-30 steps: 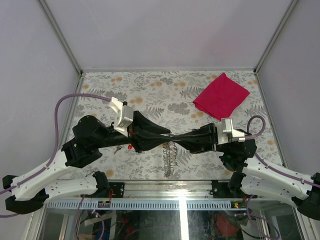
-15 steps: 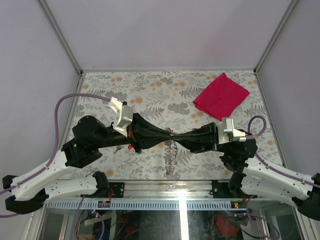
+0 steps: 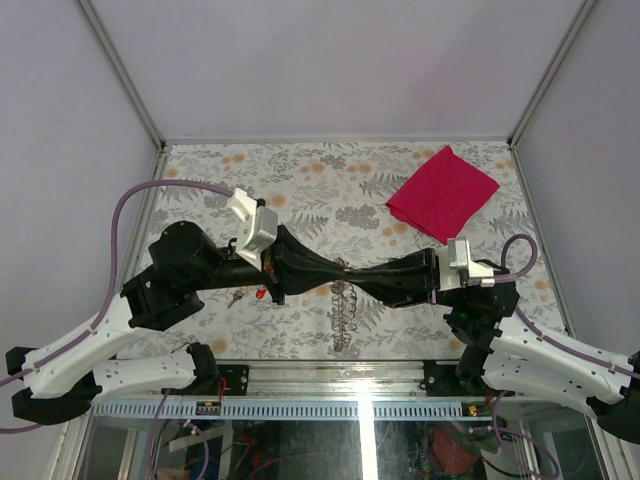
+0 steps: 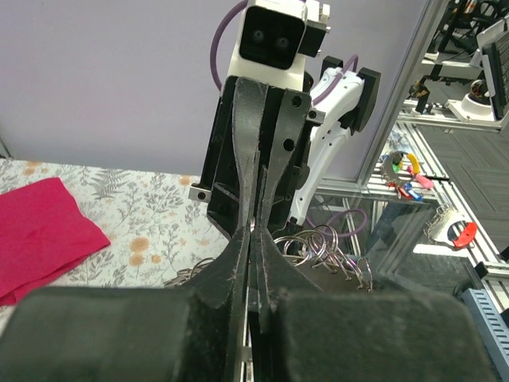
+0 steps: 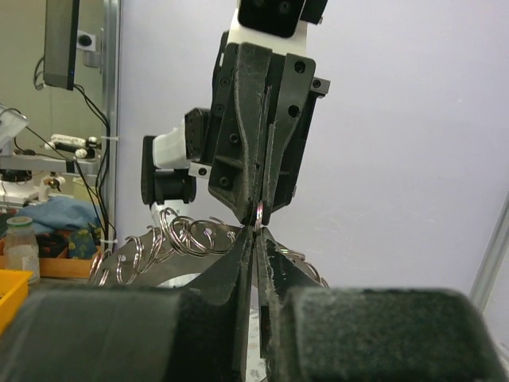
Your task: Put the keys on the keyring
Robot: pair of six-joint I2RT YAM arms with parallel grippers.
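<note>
My left gripper [image 3: 343, 270] and right gripper [image 3: 354, 273] meet tip to tip above the middle of the table. Both are shut on the same small silver keyring [image 5: 261, 211], which shows edge-on between the opposing fingertips. A flat metal plate with rings [image 3: 340, 308] around its rim hangs from that spot; it shows as loops [image 4: 322, 241] in the left wrist view and as loops [image 5: 189, 235] in the right wrist view. The keys lie on the table under the left arm: a red-headed one [image 3: 262, 293] and another [image 3: 236, 298] beside it, partly hidden.
A red cloth [image 3: 442, 193] lies at the back right of the floral tabletop [image 3: 300, 180]; its corner [image 4: 40, 239] shows in the left wrist view. Metal frame posts and grey walls enclose the table. A rail runs along the near edge [image 3: 330, 372].
The left gripper has closed on the ring held at the right gripper's tips. The left wrist has shifted a little right and the meeting point moved right with it.
</note>
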